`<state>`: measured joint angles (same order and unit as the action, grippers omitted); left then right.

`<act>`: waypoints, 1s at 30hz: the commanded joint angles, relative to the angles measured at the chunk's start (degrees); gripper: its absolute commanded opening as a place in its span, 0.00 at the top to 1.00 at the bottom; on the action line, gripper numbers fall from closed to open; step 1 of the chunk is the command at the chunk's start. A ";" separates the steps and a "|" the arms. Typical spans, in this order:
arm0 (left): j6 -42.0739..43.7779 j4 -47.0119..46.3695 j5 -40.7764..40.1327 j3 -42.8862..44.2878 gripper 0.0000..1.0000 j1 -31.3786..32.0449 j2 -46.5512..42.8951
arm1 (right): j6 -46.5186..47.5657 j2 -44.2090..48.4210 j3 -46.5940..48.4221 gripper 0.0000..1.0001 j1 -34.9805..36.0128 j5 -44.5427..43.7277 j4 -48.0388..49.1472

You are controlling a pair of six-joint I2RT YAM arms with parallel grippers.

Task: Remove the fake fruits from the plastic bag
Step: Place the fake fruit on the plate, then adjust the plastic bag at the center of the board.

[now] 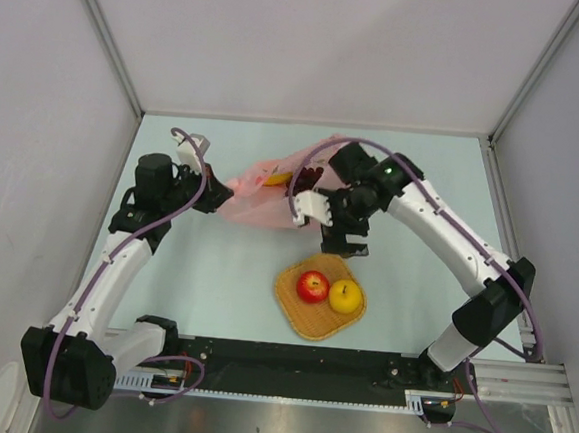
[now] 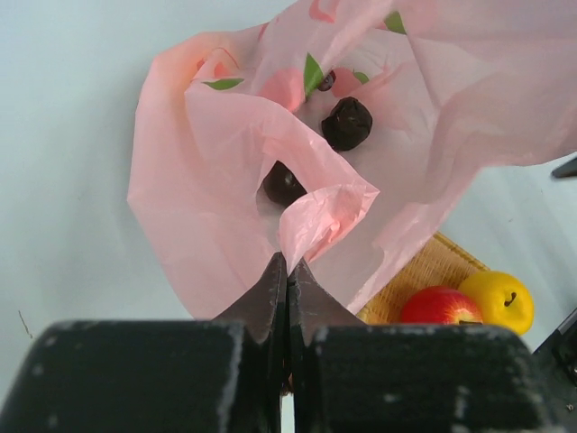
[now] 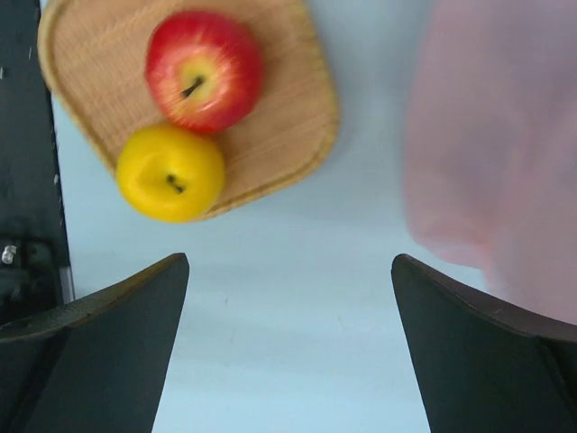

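The pink plastic bag (image 1: 259, 198) lies at the table's middle back, its mouth toward the right. My left gripper (image 1: 217, 197) is shut on a fold of the bag (image 2: 216, 180), pinched at the fingertips (image 2: 288, 262). Inside the bag are two dark plums (image 2: 347, 123) (image 2: 283, 183), and an orange-yellow fruit (image 1: 277, 178) shows through the plastic. The red apple (image 1: 312, 286) and the yellow round fruit (image 1: 345, 297) sit on the woven tray (image 1: 297, 317). My right gripper (image 1: 342, 244) is open and empty (image 3: 288, 266), between the bag (image 3: 505, 153) and the tray (image 3: 279, 126). The grape bunch is not clearly seen.
The tray with the apple (image 3: 204, 70) and the yellow fruit (image 3: 170, 172) stands near the front middle, also in the left wrist view (image 2: 431, 268). Grey walls enclose the table on three sides. The black base rail (image 1: 288, 362) runs along the near edge.
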<state>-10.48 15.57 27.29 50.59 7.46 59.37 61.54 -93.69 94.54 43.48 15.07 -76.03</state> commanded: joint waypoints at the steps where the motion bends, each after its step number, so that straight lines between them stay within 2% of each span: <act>1: 1.34 -0.63 1.45 1.18 0.98 -0.52 -0.05 | -6.32 -1.22 10.12 0.01 -4.19 11.01 1.91; 3: 1.60 -0.28 1.45 1.00 0.99 -0.52 -0.40 | -12.28 -2.02 11.45 0.10 -4.20 14.80 8.32; 4: 1.69 -0.19 1.45 0.92 1.00 -0.43 -0.66 | -19.11 -2.11 10.41 0.20 -4.11 15.33 16.62; 6: 1.69 -0.19 2.24 1.09 1.00 -0.61 -0.93 | -24.51 -2.02 7.87 0.34 -4.11 17.36 24.66; 7: 1.69 -0.11 2.42 1.27 1.00 -0.70 -0.93 | -30.54 -1.76 3.59 0.43 -3.94 17.01 33.84; 9: 2.04 0.25 2.51 2.05 1.00 -0.78 -0.58 | -34.19 -2.28 0.48 0.50 -3.76 17.10 39.97; 15: 1.61 -0.19 2.85 1.62 1.00 -2.18 -1.97 | -42.56 -4.66 -6.73 0.52 1.33 8.67 49.22; 19: 0.81 -0.37 3.30 0.30 1.00 -3.51 -3.29 | -35.62 -6.59 -9.28 0.52 6.34 8.92 42.13; 22: 0.81 -0.37 3.39 -0.05 1.00 -4.21 -4.17 | -38.24 -4.76 -9.82 0.55 6.53 10.07 42.97; 25: 0.37 -0.37 3.65 -0.23 1.00 -4.91 -4.35 | -39.56 -2.82 -6.85 0.56 4.16 13.92 44.74; 26: 0.29 -0.28 3.82 -0.31 1.00 -5.09 -4.53 | -41.22 -2.29 -5.09 0.57 3.11 18.55 44.74; 29: 0.20 -0.19 4.17 -0.40 1.00 -5.09 -4.27 | -54.20 -4.73 2.74 0.56 -1.90 29.45 47.36; 30: 0.02 -0.54 4.18 -0.66 1.00 -5.09 -4.35 | -57.20 -5.88 4.75 0.56 -2.61 29.84 48.33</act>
<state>-9.63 16.03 29.36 50.57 2.96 56.18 18.06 -100.49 88.84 45.69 33.47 -34.61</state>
